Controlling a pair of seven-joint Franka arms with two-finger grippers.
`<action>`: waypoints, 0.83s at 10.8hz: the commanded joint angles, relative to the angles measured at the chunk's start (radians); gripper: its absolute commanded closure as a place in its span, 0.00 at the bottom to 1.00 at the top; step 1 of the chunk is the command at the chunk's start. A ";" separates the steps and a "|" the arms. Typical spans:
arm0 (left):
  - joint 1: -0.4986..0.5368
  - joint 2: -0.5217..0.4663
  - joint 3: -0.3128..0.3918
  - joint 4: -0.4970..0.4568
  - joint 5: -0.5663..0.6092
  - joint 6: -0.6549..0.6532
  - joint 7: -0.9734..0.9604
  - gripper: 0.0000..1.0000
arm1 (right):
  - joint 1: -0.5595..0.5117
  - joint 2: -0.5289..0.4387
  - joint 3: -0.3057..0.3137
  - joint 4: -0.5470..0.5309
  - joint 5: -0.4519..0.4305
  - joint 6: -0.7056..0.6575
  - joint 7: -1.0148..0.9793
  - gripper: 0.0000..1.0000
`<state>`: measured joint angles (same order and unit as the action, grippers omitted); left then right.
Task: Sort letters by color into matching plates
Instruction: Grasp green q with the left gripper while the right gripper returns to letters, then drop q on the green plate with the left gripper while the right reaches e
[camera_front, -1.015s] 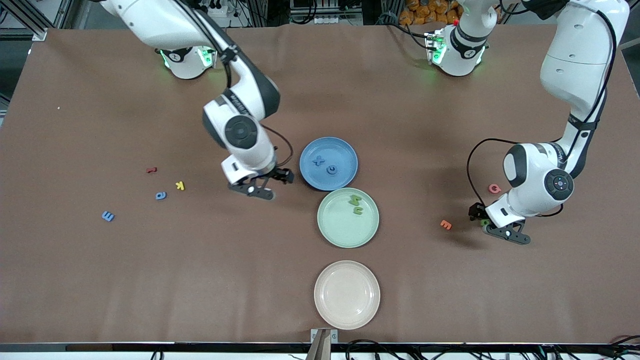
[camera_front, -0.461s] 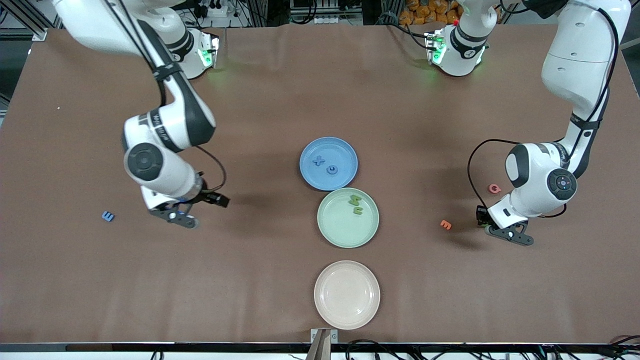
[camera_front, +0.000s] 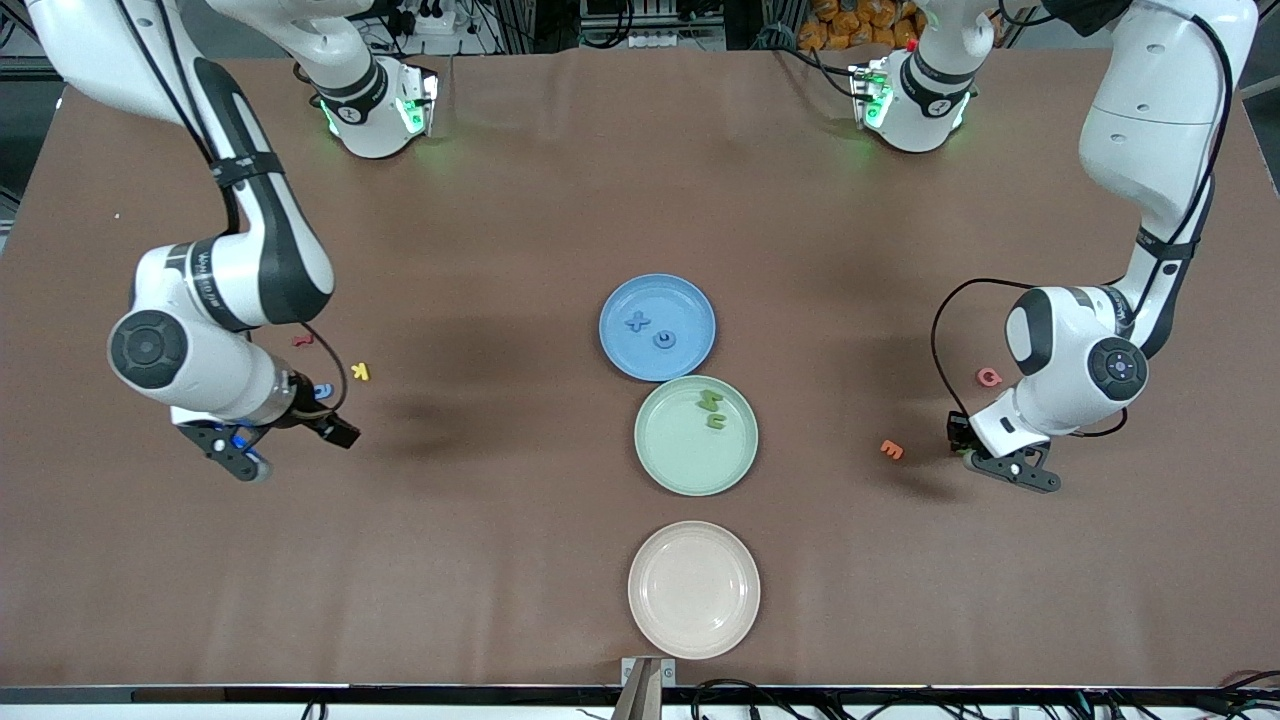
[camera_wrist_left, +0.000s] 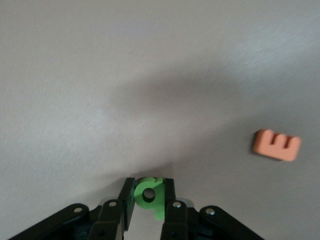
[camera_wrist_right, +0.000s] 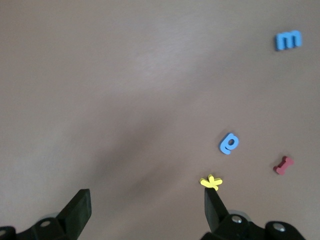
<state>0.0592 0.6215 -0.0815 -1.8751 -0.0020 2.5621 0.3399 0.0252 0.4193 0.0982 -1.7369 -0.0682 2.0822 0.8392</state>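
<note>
My left gripper (camera_wrist_left: 149, 196) is shut on a small green letter (camera_wrist_left: 148, 191), low at the table beside an orange letter (camera_wrist_left: 276, 145). In the front view this gripper (camera_front: 975, 455) sits toward the left arm's end. My right gripper (camera_wrist_right: 147, 210) hangs open with nothing between its fingers. It is over the loose letters at the right arm's end (camera_front: 235, 452). Two blue letters (camera_wrist_right: 288, 40) (camera_wrist_right: 229, 143) lie on the table there. The blue plate (camera_front: 690, 300) holds two blue letters (camera_front: 638, 321). The green plate (camera_front: 670, 460) holds two green letters (camera_front: 711, 400).
A cream plate (camera_front: 693, 640) stands nearest the front camera, in line with the other two plates. A red letter (camera_front: 303, 340) and a yellow letter (camera_front: 360, 371) lie near the right arm. A pink letter (camera_front: 989, 377) lies beside the left arm's wrist.
The right arm swung away from the blue plate to the loose letters at its own end of the table. The left gripper closed on the green letter.
</note>
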 joint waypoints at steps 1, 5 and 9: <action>-0.077 -0.069 0.003 0.066 0.016 -0.153 0.001 1.00 | -0.028 -0.019 -0.023 -0.023 0.008 -0.001 0.179 0.00; -0.223 -0.106 0.000 0.114 0.043 -0.203 -0.050 1.00 | -0.054 -0.014 -0.046 -0.088 0.008 0.057 0.395 0.00; -0.395 -0.056 0.008 0.201 0.031 -0.191 -0.102 1.00 | -0.080 -0.025 -0.046 -0.249 0.007 0.266 0.425 0.00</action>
<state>-0.2560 0.5249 -0.0896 -1.7384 0.0096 2.3743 0.3012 -0.0354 0.4244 0.0419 -1.8888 -0.0664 2.2577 1.2389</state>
